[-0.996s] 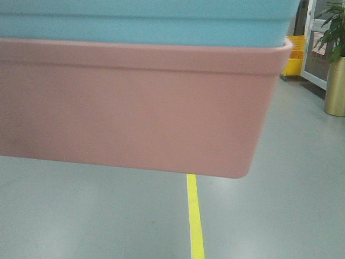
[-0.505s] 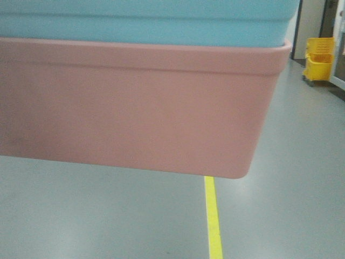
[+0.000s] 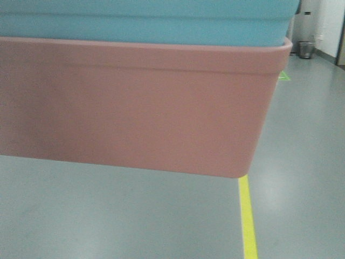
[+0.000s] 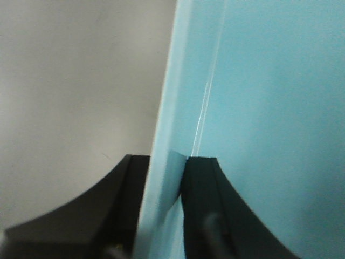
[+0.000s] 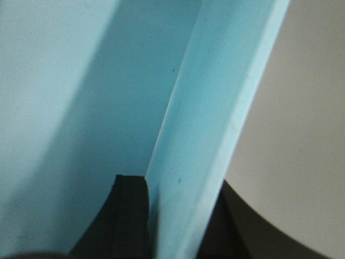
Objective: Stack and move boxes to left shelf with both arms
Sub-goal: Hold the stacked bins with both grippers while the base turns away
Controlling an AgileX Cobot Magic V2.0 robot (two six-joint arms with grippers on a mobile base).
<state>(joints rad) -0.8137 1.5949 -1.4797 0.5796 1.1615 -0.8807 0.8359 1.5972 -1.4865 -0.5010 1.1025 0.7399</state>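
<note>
Clamping box: left gripper, right gripper

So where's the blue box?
Front view, top: the light blue box sits nested in the pink box, its rim clamped by the left gripper and right gripper.

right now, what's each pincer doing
left pincer: shut on the light blue box wall
right pincer: shut on the light blue box wall too
</note>
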